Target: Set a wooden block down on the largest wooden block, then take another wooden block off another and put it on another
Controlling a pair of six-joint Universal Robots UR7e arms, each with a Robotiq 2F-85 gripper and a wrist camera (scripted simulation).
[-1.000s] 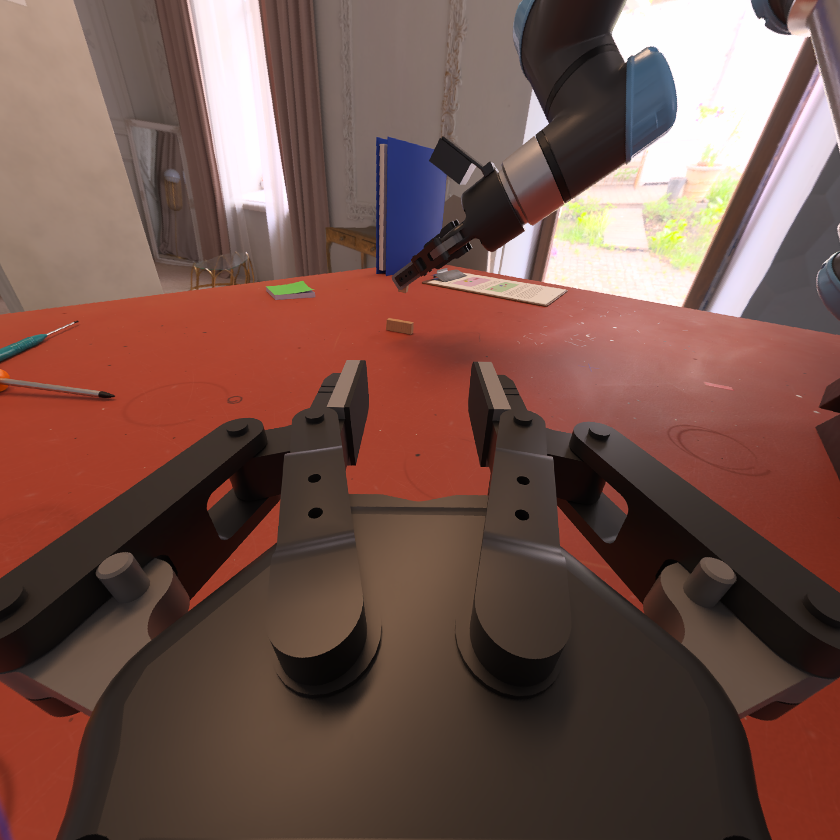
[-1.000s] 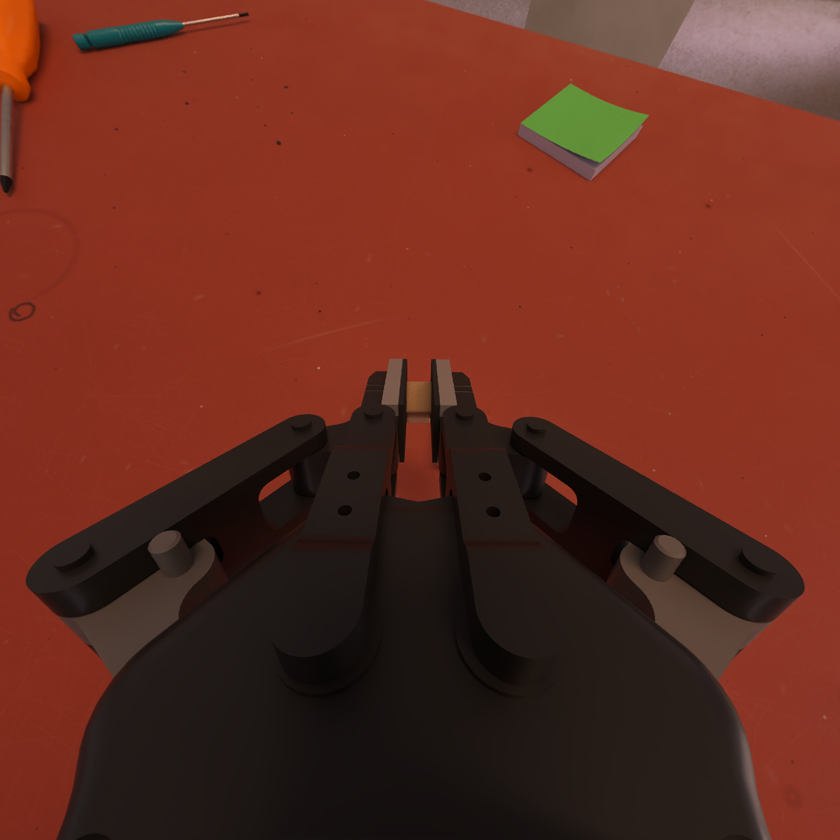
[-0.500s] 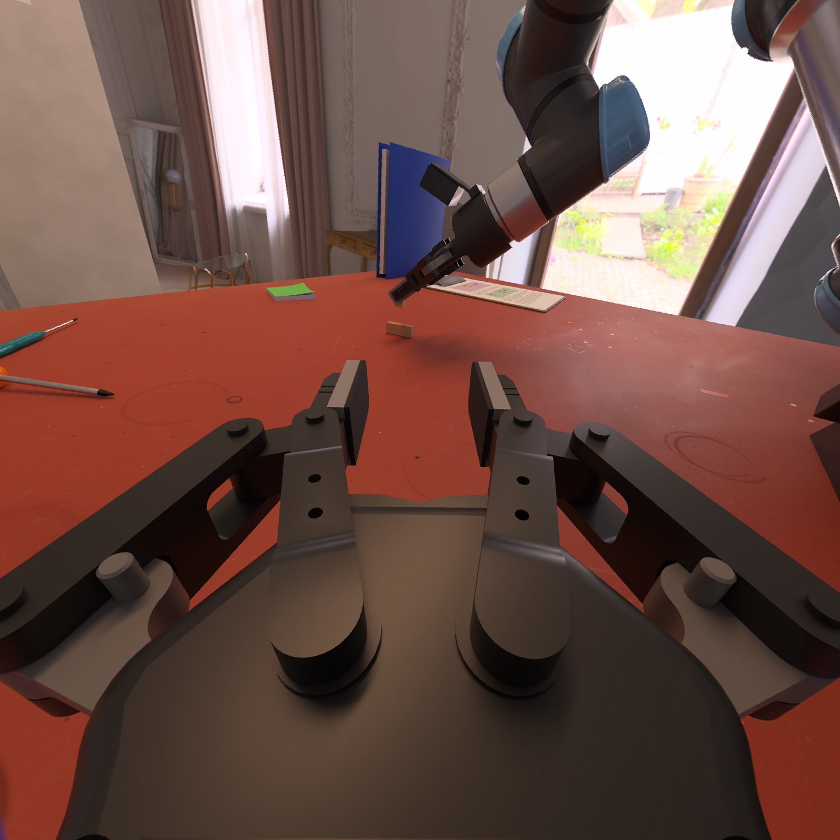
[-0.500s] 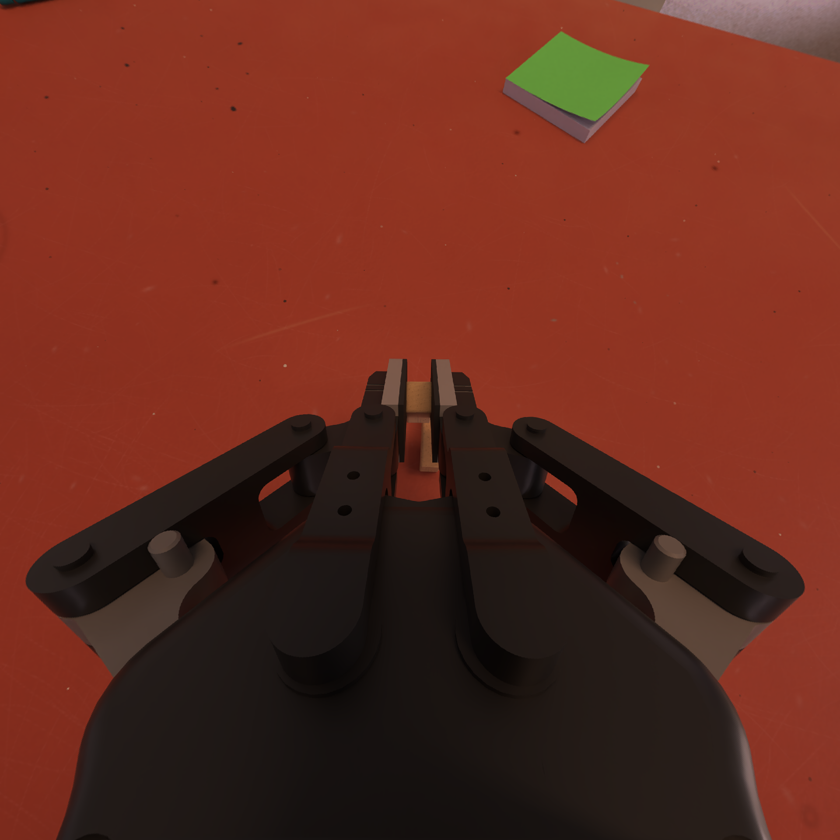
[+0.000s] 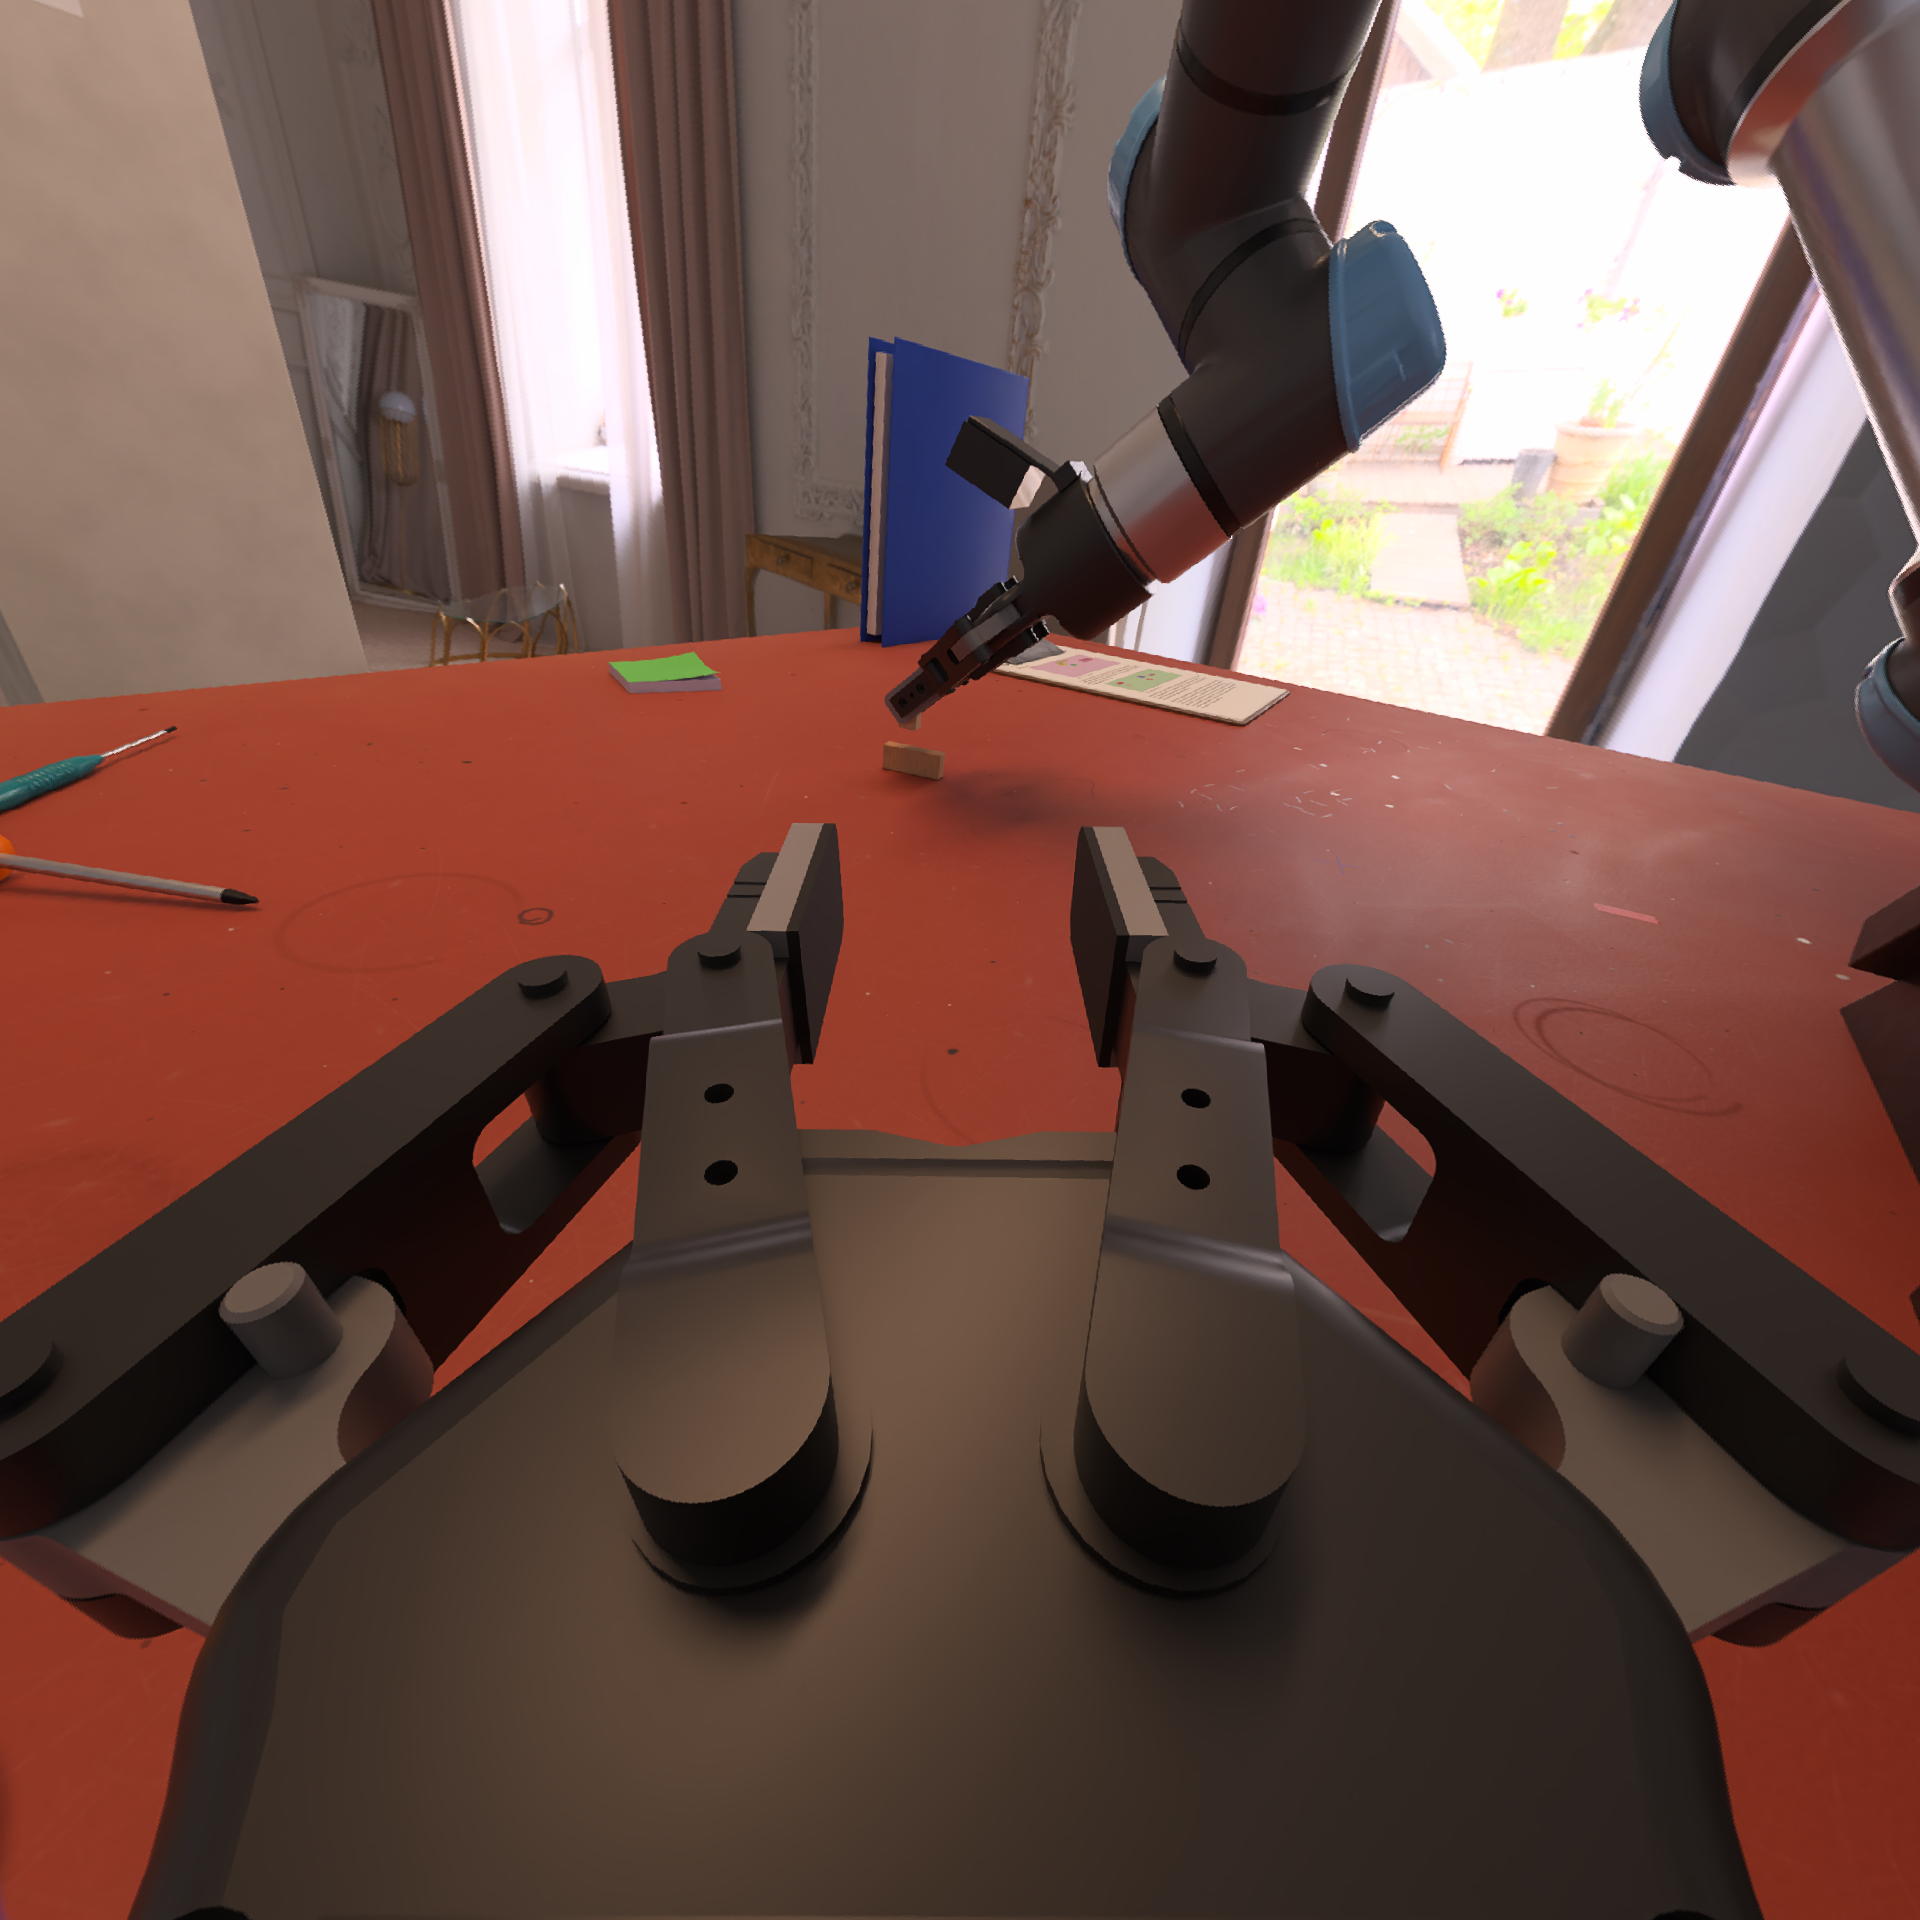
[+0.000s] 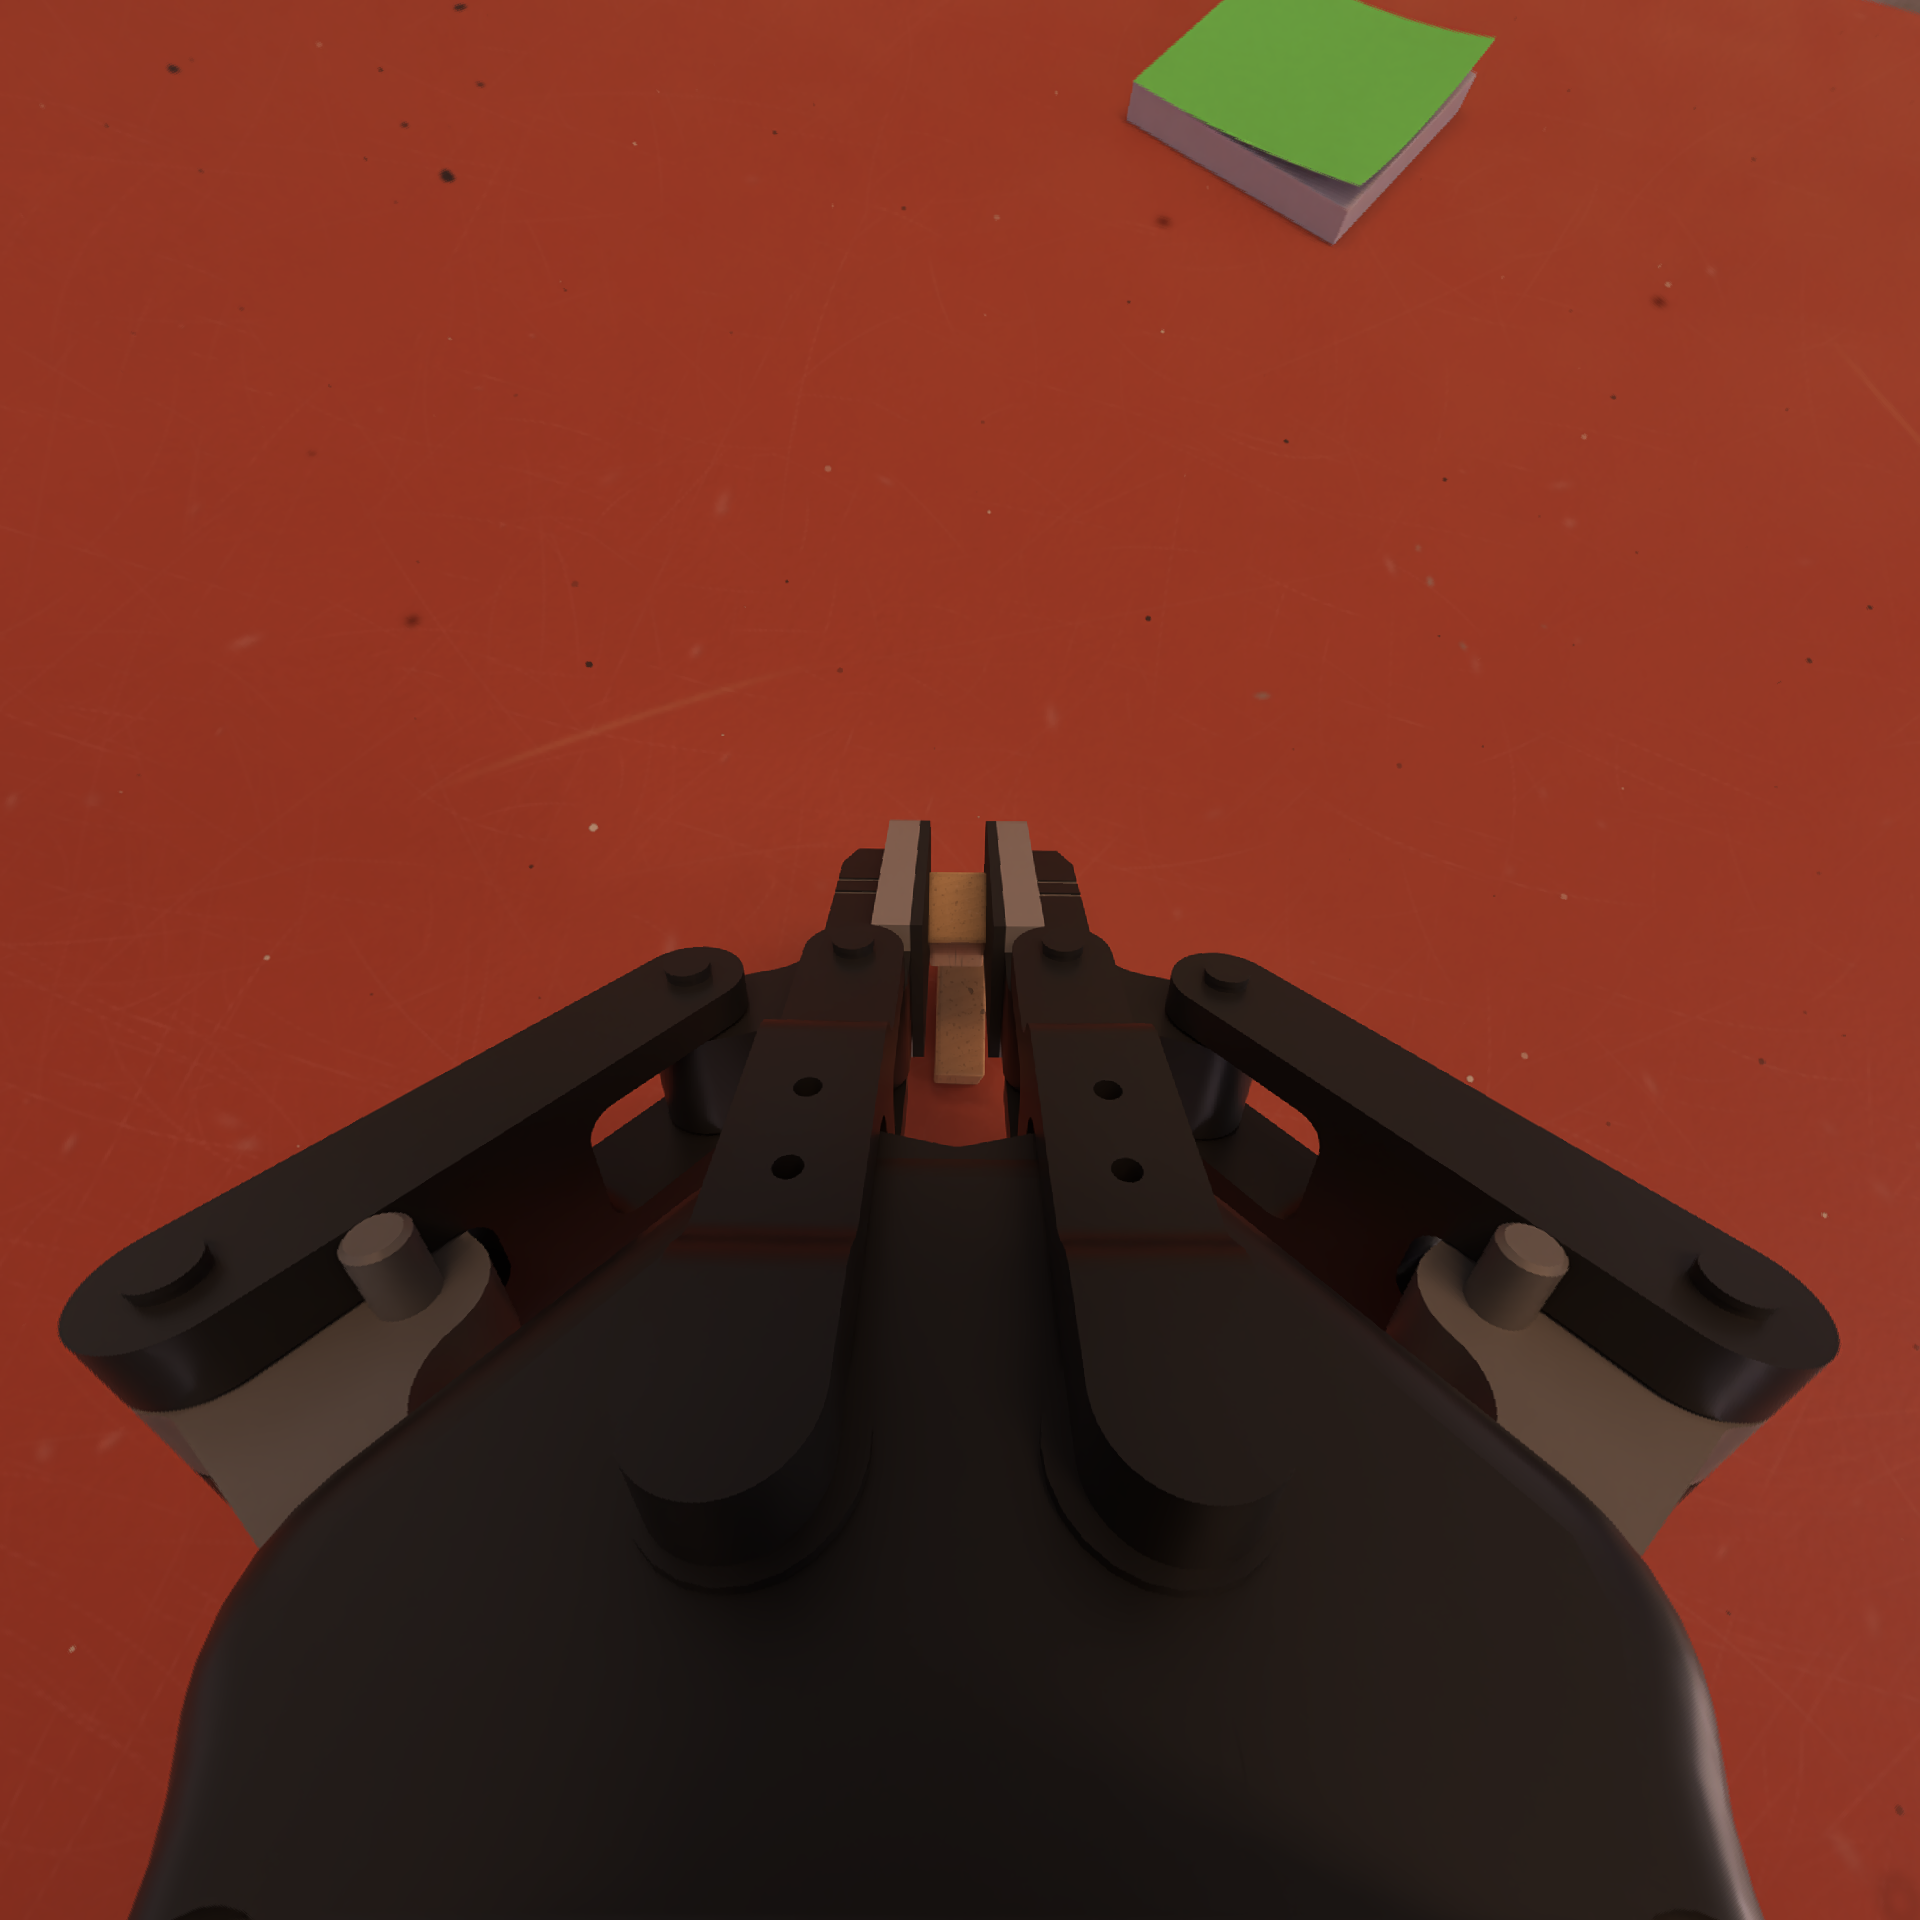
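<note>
My right gripper (image 6: 957, 868) is shut on a small light wooden block (image 6: 956, 902), held between its pads. Below it, seen through the gap between the fingers, a larger wooden block (image 6: 958, 1023) lies on the red table. In the left wrist view the right gripper (image 5: 907, 713) hangs just above that flat block (image 5: 913, 760), at the far middle of the table. My left gripper (image 5: 954, 894) is open and empty, low over the table, well short of the block.
A green sticky-note pad (image 6: 1311, 109) lies beyond the right gripper; it also shows in the left wrist view (image 5: 665, 672). A blue book (image 5: 940, 488) stands at the back, a printed sheet (image 5: 1143, 686) beside it. Screwdrivers (image 5: 125, 881) lie at left. A dark object (image 5: 1886, 997) sits at the right edge.
My right gripper has moved forward and down with the small block, coming over the larger block, which now shows between its fingers. My left gripper has not moved.
</note>
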